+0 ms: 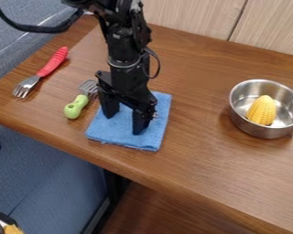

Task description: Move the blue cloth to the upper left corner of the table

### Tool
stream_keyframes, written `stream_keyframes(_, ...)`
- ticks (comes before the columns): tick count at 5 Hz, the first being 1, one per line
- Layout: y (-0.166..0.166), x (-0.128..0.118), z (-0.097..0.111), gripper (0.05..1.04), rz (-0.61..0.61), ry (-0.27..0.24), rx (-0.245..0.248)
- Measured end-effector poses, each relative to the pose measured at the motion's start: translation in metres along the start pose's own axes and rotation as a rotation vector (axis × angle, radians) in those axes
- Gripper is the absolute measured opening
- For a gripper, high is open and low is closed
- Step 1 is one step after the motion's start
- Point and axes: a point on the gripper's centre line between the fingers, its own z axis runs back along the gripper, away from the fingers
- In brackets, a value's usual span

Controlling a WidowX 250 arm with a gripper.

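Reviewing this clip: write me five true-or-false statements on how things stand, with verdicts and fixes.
1. The tool is over the cloth. True.
2. The tool's fingers are shut together. False: they are apart.
3. The corn is in the pot. True.
4. The fork and spatula lie on the table. True.
5. The fork's handle is green. False: it is red.

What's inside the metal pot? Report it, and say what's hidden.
Inside the metal pot is a piece of yellow corn. The corn covers part of the pot's bottom, so whatever lies directly beneath it cannot be seen.
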Motion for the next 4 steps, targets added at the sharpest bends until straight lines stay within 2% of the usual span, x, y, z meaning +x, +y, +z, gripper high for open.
stream_keyframes(2,0.001,0.027,-0.002,1.001,-0.01,-0.015,0.005)
stream_keyframes(4,0.017,0.085,-0.007,1.001,0.031,-0.065,-0.021)
